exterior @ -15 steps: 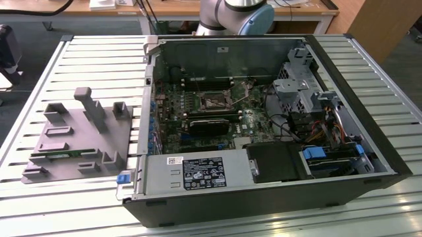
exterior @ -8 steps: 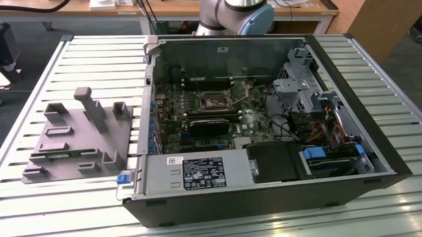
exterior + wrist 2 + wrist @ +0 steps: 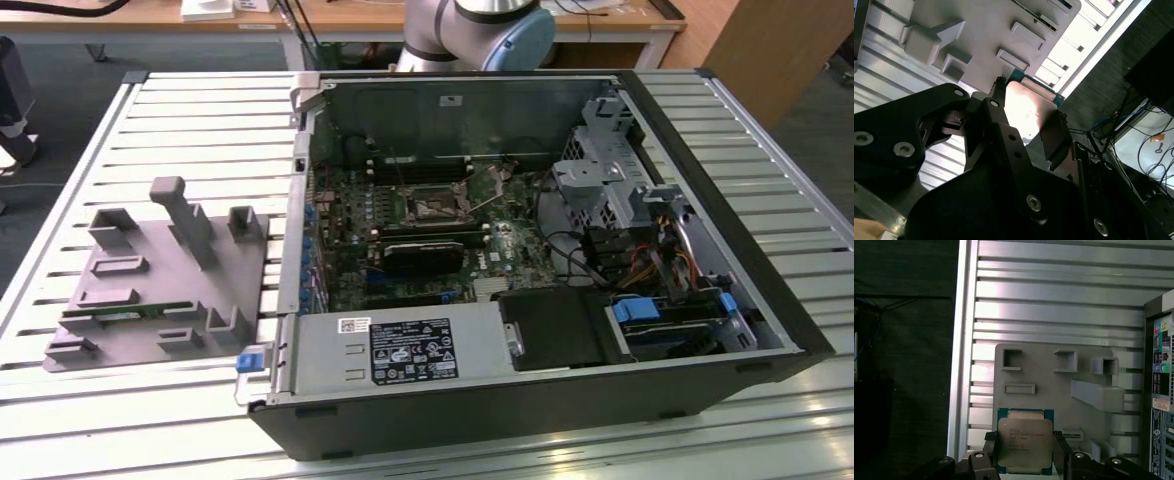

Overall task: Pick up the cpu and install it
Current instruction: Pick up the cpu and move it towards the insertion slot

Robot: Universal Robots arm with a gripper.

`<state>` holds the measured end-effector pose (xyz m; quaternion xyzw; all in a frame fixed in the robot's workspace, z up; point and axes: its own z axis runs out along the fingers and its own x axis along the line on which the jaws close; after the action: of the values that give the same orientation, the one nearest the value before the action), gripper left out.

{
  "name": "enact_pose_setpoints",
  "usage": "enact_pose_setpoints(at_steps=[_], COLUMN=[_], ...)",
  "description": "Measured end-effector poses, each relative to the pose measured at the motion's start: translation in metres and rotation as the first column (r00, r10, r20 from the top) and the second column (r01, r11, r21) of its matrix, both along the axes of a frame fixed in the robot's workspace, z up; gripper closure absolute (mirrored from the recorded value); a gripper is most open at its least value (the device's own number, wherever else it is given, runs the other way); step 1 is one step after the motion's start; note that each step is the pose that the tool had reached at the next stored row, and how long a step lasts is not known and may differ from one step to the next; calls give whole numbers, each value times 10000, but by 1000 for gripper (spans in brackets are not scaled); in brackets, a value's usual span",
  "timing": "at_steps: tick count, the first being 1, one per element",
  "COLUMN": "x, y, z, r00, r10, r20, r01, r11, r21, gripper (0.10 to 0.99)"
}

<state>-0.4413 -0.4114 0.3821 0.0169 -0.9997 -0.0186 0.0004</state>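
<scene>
Claw (image 3: 1025,442) first: its two black fingers (image 3: 991,452) are pinching the cpu (image 3: 1025,449), a small flat square chip with a silvery-grey metal top plate on a green board. They grip it by two opposite edges, one finger touching each side in both wrist views. The chip sits level between them, top plate facing the first wrist view, and appears to be held well above the surface below.

By its look it should be light, thin and quite stiff. The polished plate looks slippery, though (it throws a bright glare in the second wrist view), and the hidden underside is probably delicate. The edges of the board seem the right place to hold it, with modest pressure and no twist.

Below the chip lies a pale grey moulded plastic tray (image 3: 1054,390) with raised blocks and square pockets, resting on the slatted aluminium table (image 3: 1054,315). Just beside the tray on the same table, the open black computer case (image 3: 787,330) lies on its side. It shows a green motherboard (image 3: 354,250) with a square socket (image 3: 434,208) near the middle.
</scene>
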Motion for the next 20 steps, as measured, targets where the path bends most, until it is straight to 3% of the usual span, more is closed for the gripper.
enact_pose_setpoints(at_steps=[20], x=[0], y=[1], z=[214], r00=[10000], r10=[0], r20=[0], r01=[0], r11=[10000], r21=[0], gripper=[557])
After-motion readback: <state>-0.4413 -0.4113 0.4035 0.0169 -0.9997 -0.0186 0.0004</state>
